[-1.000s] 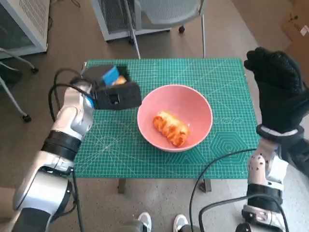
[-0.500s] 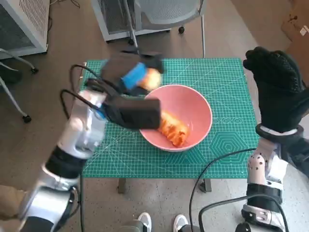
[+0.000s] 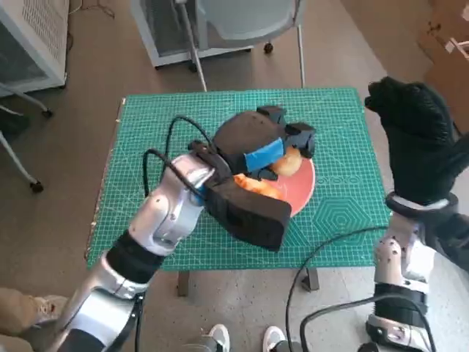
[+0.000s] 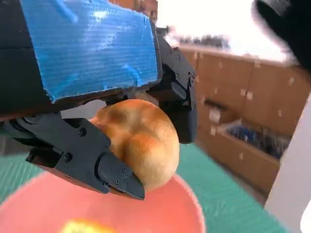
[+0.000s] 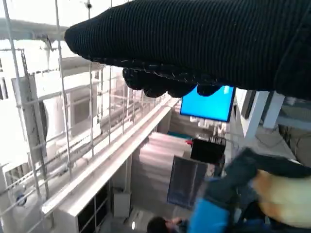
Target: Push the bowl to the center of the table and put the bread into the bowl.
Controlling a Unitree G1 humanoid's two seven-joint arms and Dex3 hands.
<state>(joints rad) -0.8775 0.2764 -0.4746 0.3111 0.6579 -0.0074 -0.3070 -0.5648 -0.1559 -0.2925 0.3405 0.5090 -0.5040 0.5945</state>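
My left hand [image 3: 256, 143] hovers over the pink bowl [image 3: 304, 192] near the middle of the green mat, gripping a round golden bread roll [image 3: 288, 163]. In the left wrist view the roll [image 4: 143, 143] sits between the black fingers [image 4: 82, 155], just above the bowl's inside [image 4: 160, 213]. A twisted orange pastry [image 3: 258, 188] lies in the bowl, mostly hidden under my hand and forearm. My gloved right hand [image 3: 414, 139] is raised beyond the table's right edge and holds nothing. The right wrist view shows the glove [image 5: 204, 48] and, beneath it, the roll [image 5: 277, 194].
A green cutting mat [image 3: 146, 147] covers the small table. A chair [image 3: 242, 22] stands behind the far edge and a white cabinet [image 3: 29, 37] at the far left. A cardboard box [image 3: 447, 37] sits at the far right. A person's shoes [image 3: 220, 337] show near the front edge.
My left hand has carried the roll from the table's far left corner to a spot over the bowl. The head view has shifted a little. The right hand has stayed raised.
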